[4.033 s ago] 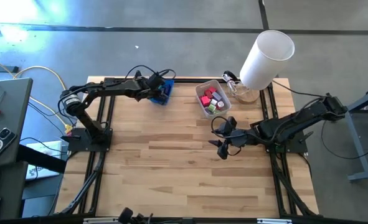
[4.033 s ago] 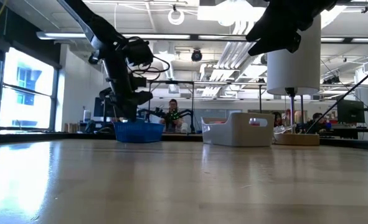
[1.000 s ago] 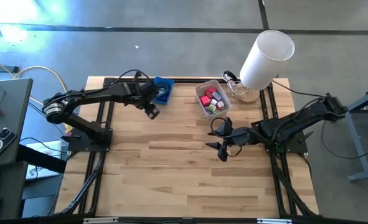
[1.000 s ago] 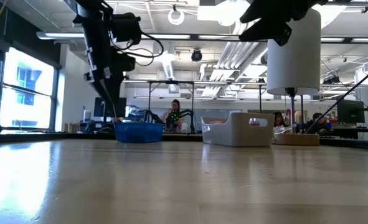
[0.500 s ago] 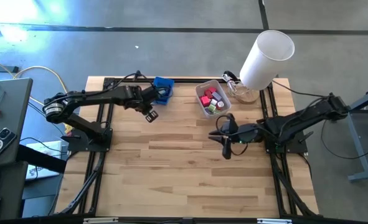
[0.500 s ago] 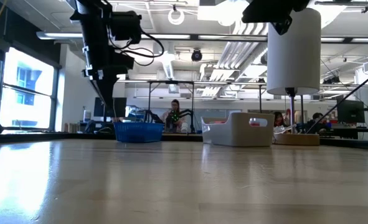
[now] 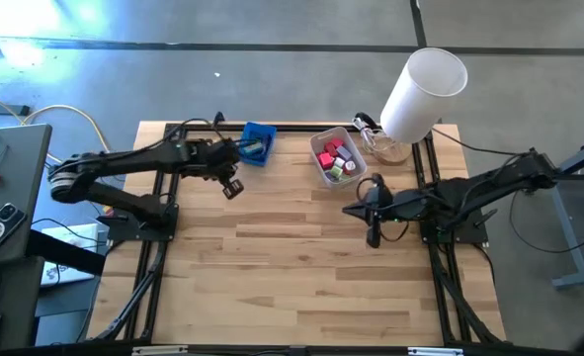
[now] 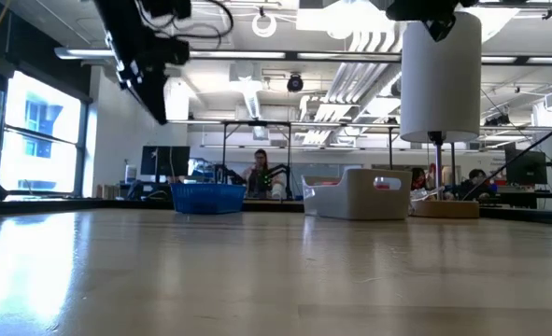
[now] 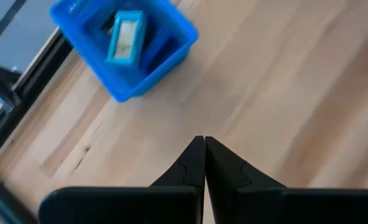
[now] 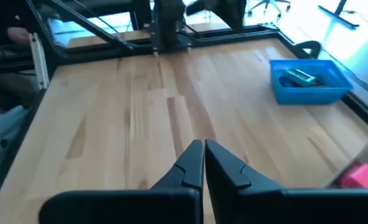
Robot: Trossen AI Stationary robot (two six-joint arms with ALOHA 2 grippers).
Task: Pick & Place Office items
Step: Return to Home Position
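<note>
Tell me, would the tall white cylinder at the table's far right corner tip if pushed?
Probably: the white cylinder sits high on a thin stem, so it looks top-heavy. Its flat base might resist only light nudges.

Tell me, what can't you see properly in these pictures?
Low view: the walls of the blue bin and white bin hide their contents.
High view: the pieces in the white bin are too small to name.
Right wrist view: the edge cuts off the white bin; only a pink piece shows.
Left wrist view: the light blue timer has a screen too blurred to read.
</note>
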